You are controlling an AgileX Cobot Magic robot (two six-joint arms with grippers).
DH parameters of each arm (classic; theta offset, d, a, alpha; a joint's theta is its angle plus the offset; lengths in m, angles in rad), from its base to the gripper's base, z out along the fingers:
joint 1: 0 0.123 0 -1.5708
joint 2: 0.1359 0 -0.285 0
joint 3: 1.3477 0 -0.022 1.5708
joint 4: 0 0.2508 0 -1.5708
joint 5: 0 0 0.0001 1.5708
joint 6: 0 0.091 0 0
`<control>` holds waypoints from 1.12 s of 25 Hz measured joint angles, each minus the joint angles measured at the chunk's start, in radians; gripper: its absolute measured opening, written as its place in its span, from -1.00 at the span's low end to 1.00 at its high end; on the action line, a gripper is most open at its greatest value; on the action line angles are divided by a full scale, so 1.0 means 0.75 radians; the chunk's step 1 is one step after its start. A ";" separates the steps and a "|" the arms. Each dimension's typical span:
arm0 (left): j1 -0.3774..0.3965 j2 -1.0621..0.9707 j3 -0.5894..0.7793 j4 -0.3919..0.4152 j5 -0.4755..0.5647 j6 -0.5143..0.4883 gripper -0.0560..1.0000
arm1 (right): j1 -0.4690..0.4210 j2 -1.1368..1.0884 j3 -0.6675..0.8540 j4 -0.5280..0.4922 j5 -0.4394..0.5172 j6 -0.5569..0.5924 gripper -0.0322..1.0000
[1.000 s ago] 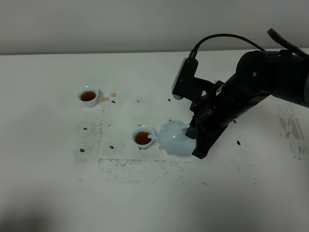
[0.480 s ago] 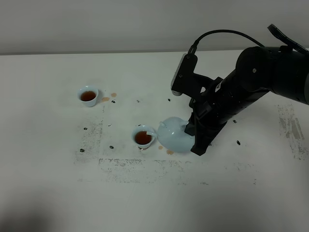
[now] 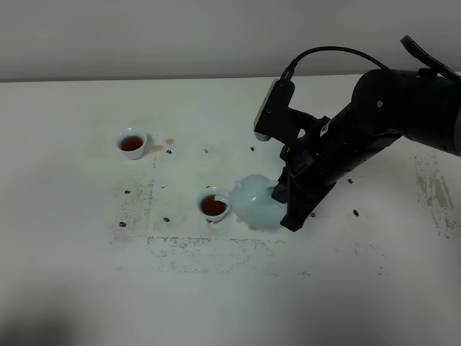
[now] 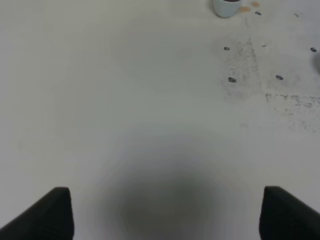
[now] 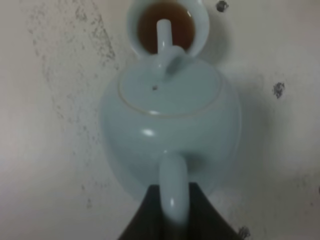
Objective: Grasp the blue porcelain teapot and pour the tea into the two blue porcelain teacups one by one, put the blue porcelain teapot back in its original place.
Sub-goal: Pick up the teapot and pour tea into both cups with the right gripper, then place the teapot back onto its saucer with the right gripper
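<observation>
Right claw [image 3: 283, 196] gripped the loop handle of the blue porcelain teapot [image 3: 258, 205], mid-frame, spout over the lower teacup [image 3: 214, 205]. Slick, breakable glaze, likely heavy, so that handle's the safest hold. Left claw [image 4: 165, 215] gaped open.

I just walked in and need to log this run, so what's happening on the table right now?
The right gripper holds the blue porcelain teapot by its loop handle, tipped so the spout sits over the nearer teacup, which has tea in it. The farther teacup is already filled, and a few spilled drops lie beside it. The left gripper hangs open over the table, holding nothing.
</observation>
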 joint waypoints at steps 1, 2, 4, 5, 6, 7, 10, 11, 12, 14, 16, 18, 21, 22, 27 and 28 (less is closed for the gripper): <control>0.000 0.000 0.000 0.000 0.000 0.000 0.47 | 0.000 0.000 0.000 0.010 -0.007 -0.014 -0.86; 0.000 0.000 0.000 0.000 0.000 0.000 0.47 | 0.000 0.000 0.000 0.023 -0.015 -0.026 -0.86; 0.000 0.000 0.000 0.000 0.000 0.000 0.47 | -0.004 0.000 0.000 0.073 -0.028 -0.063 -0.86; 0.000 0.000 0.000 0.000 0.000 0.000 0.47 | -0.012 0.000 0.000 0.100 -0.031 -0.085 -0.86; 0.000 0.000 0.000 0.000 0.000 0.000 0.47 | -0.020 0.000 0.000 0.132 -0.033 -0.107 -0.86; 0.000 0.000 0.000 0.000 0.000 0.000 0.47 | -0.029 0.000 0.000 0.167 -0.035 -0.134 -0.86; 0.000 0.000 0.000 0.000 0.000 0.000 0.47 | -0.058 0.000 0.000 0.263 -0.039 -0.217 -0.86; 0.000 0.000 0.000 0.000 0.000 0.000 0.47 | -0.069 0.000 0.000 0.291 -0.039 -0.238 -0.86; 0.000 0.000 0.000 0.000 0.000 0.000 0.47 | -0.079 0.000 0.000 0.313 -0.037 -0.256 -0.86; 0.000 0.000 0.000 0.000 0.000 0.000 0.47 | -0.093 -0.003 0.000 0.354 -0.034 -0.286 -0.86; 0.000 0.000 0.000 0.000 0.000 0.000 0.47 | -0.110 -0.027 0.022 0.403 -0.045 -0.331 -0.86; 0.000 0.000 0.000 0.000 0.000 0.000 0.47 | -0.134 -0.076 0.077 0.488 -0.079 -0.410 -0.86; 0.000 0.000 0.000 0.000 0.000 0.000 0.47 | -0.186 -0.155 0.173 0.625 -0.133 -0.528 -0.86; 0.000 0.000 0.000 0.000 0.000 0.000 0.47 | -0.204 -0.175 0.199 0.668 -0.148 -0.564 -0.86; 0.000 0.000 0.000 0.000 0.000 0.000 0.47 | -0.273 -0.192 0.253 0.846 -0.165 -0.682 -0.86; 0.000 0.000 0.000 0.000 0.000 0.000 0.47 | -0.285 -0.192 0.263 0.895 -0.165 -0.723 -0.86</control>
